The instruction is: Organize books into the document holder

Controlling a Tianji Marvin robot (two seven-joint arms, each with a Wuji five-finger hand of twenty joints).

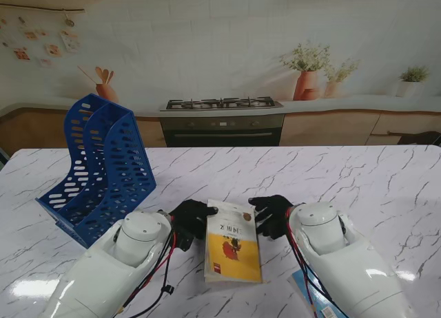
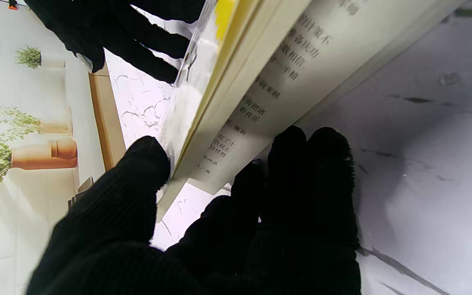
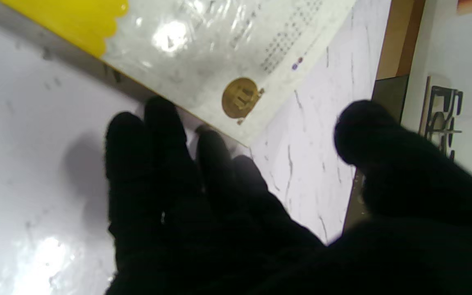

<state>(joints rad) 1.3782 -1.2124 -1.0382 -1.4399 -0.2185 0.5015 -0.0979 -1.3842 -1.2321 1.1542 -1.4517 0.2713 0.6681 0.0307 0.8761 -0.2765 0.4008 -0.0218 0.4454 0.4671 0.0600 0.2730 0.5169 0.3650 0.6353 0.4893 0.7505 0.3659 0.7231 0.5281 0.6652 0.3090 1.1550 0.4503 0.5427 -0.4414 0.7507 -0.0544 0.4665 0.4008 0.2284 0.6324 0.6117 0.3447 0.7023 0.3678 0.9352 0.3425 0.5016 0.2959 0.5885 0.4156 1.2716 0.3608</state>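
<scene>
Book (image 1: 233, 241) lies on the marble counter (image 1: 386, 187), close to me, between the two hands. White-and-yellow cover, shiny plastic wrap. Blue document holder (image 1: 98, 168) stands well apart to the left and farther from me, empty slots facing up and toward the near left. A second, blue-edged item (image 1: 308, 288) peeks out under the right forearm; too hidden to name.

Left hand (image 1: 191, 220): at the book's far left corner. The left wrist view shows the book's near edge tipped up off the counter, thumb (image 2: 146, 164) against the cover side and fingers (image 2: 305, 159) reaching under the back cover. A pinch is forming; I judge it gripping the edge, lightly.

Right hand (image 1: 272, 215): at the far right corner, fingers spread, thumb apart. The right wrist view shows the fingertips (image 3: 162, 123) at the book's edge with counter visible between thumb and fingers. Holding nothing, merely bracing.

Step in hand, by my reading: lifting the book off the counter to carry it to the holder.

To do it well:
- Slide left fingers farther under before lifting; the wrap looks slick and a fingertip pinch may slip.
- Keep the right hand as a stop against the opposite edge so the book does not skate away.
- Raise the book to vertical, spine down, before travelling left.
- Approach the holder from its open side, above the divider tops, then lower into a slot.
</scene>
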